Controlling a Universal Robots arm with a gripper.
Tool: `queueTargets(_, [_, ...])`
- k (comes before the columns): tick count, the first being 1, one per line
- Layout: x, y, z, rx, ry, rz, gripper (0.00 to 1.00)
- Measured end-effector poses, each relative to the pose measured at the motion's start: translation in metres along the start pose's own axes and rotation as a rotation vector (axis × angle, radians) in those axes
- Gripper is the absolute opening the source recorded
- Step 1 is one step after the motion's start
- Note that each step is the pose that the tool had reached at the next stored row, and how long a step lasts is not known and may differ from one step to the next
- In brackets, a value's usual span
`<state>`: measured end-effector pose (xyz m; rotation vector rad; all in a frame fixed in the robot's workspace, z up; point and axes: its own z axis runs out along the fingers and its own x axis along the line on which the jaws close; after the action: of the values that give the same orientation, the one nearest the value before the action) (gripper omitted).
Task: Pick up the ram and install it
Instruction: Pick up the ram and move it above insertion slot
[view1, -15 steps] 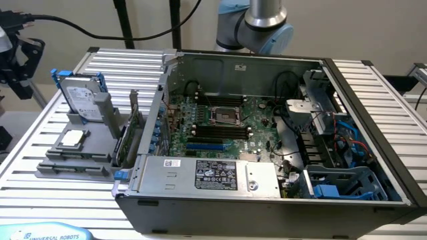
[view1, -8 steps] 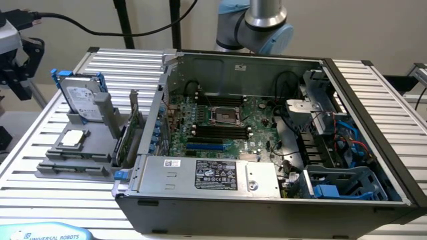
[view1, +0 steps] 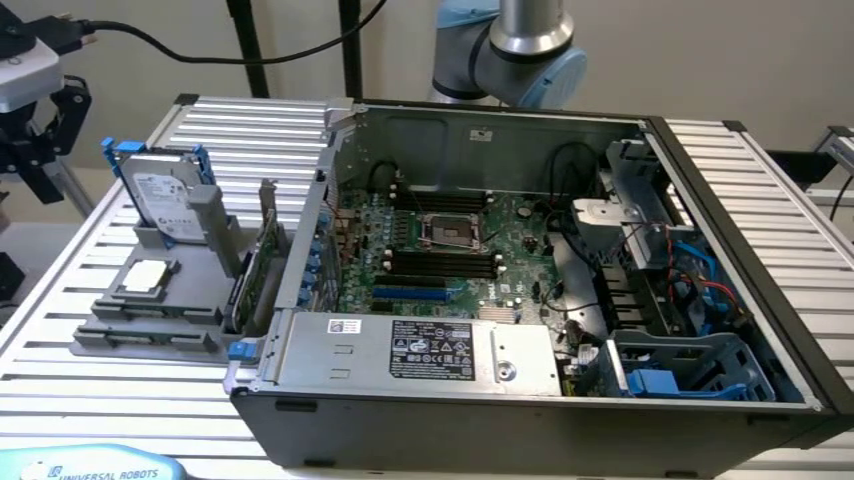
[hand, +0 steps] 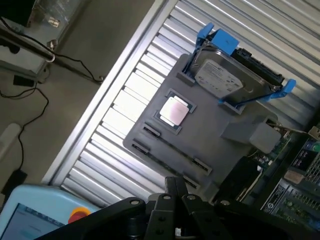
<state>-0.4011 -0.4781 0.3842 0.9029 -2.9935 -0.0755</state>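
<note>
On the grey fixture (hand: 210, 125) a thin dark strip, apparently the ram (hand: 172, 148) standing edge-on, runs between black clips; I cannot make out its chips. The same fixture (view1: 147, 300) lies at the exterior view's left, beside the open computer case (view1: 534, 300). Inside the case, black memory slots (view1: 434, 265) lie below the CPU socket (view1: 447, 232). My gripper (view1: 47, 130) hangs high at the far left of the exterior view, well apart from the fixture. Its fingertips meet, so my gripper (hand: 172, 187) is shut on nothing.
On the fixture a hard drive (view1: 174, 205) in a blue bracket stands upright, and a CPU (hand: 174, 111) lies flat. A green card with a metal bracket (view1: 260, 270) stands between fixture and case. A teach pendant (hand: 40, 215) lies at the slatted table's near edge.
</note>
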Motion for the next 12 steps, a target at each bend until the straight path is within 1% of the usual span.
queueTargets(12, [0.0,-0.0003,0.0045,-0.0001,0.0109,-0.218,0.11])
